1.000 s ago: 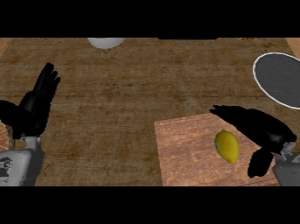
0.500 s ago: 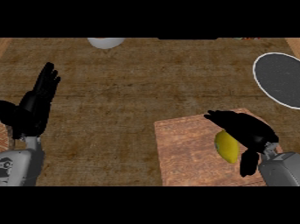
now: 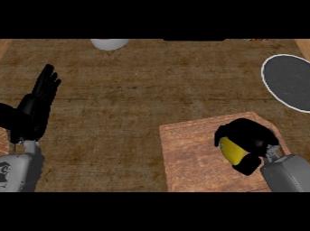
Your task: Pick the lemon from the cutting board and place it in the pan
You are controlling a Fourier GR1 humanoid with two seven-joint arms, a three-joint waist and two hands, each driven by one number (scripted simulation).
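Fingers (image 3: pixel 241 130) of right hand (image 3: pixel 251 137) curl round lemon (image 3: pixel 230 150) (on cutting board (image 3: pixel 190 153))

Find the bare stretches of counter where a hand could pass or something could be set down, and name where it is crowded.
The widest free patch is the counter's middle, between the resting left hand, the cutting board and the pan. The board's left half is bare too. It is crowded at the board's right side, where the right hand curls round the lemon.
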